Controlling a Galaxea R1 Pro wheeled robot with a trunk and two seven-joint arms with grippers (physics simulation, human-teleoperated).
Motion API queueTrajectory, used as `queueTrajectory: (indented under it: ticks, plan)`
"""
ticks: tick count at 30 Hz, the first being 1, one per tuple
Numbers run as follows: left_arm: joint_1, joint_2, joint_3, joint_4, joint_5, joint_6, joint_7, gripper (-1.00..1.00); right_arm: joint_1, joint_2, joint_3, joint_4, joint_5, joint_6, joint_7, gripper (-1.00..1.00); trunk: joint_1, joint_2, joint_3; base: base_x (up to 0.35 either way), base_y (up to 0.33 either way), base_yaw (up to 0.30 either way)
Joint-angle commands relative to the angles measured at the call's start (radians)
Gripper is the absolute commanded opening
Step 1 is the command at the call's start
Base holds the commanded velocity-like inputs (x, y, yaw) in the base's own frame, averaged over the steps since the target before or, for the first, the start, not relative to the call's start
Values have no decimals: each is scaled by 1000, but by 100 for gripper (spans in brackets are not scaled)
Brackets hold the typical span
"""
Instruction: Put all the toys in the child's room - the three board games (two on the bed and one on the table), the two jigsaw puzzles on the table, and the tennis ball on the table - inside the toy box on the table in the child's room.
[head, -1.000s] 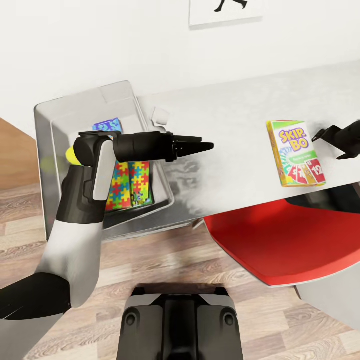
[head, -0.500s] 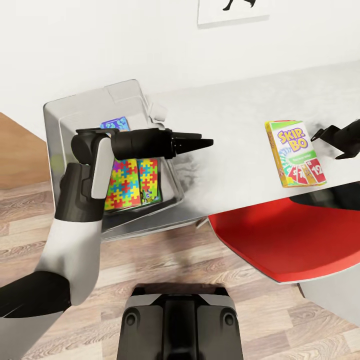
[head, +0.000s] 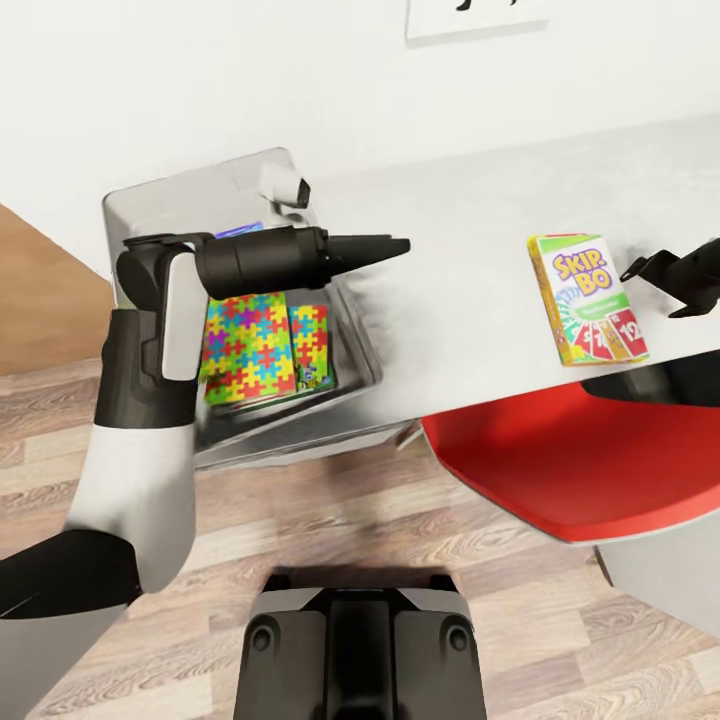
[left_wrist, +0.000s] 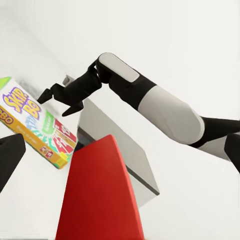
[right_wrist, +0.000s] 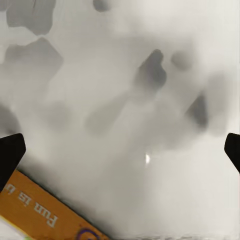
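Observation:
The toy box (head: 150, 205) stands at the left end of the table (head: 460, 230). Two jigsaw puzzles (head: 250, 345) lie flat inside it, with a blue board game (head: 246, 230) peeking out behind my left forearm. My left gripper (head: 392, 246) hovers open just past the box's right rim, pointing right. A green-red-yellow Skip-Bo board game (head: 585, 300) (left_wrist: 35, 125) lies on the table near its front edge. My right gripper (head: 653, 294) stands open right beside it, with the game's orange edge (right_wrist: 45, 210) at one fingertip. The tennis ball and the bed are out of view.
A red chair (head: 560, 470) is tucked under the table's front edge, below the Skip-Bo box. The small pale grey block (head: 285, 186) seen over the toy box's far right corner is my left gripper's camera. Wood-plank floor (head: 300, 520) lies between my base (head: 360, 650) and the table.
The head view has shifted. My left forearm has lifted a little over the toy box and its fingers now overlap in view. The right gripper stays beside the Skip-Bo box.

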Motion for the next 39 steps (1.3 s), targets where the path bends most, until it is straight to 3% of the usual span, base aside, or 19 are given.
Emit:
queueTrajectory:
  ticks: [1,13,28,39]
  plan:
    - [-1,0,1,0,0,4,-3,100,-1,0,-3,-1,-10,2,-10,100,0,-2,-1,-78,61,0]
    - [-2,-1,4,0,-1,4,-3,100,-1,-3,-2,-1,-10,2,-8,100,0,-2,-1,-44,91,0]
    - [-2,-4,-2,0,-8,4,-3,100,-1,-1,-2,-2,-10,2,-11,100,0,-2,-1,126,-44,0]
    - [-2,-3,-2,0,-7,4,-3,100,-1,0,-3,-1,-10,2,-11,100,0,-2,-1,5,140,0]
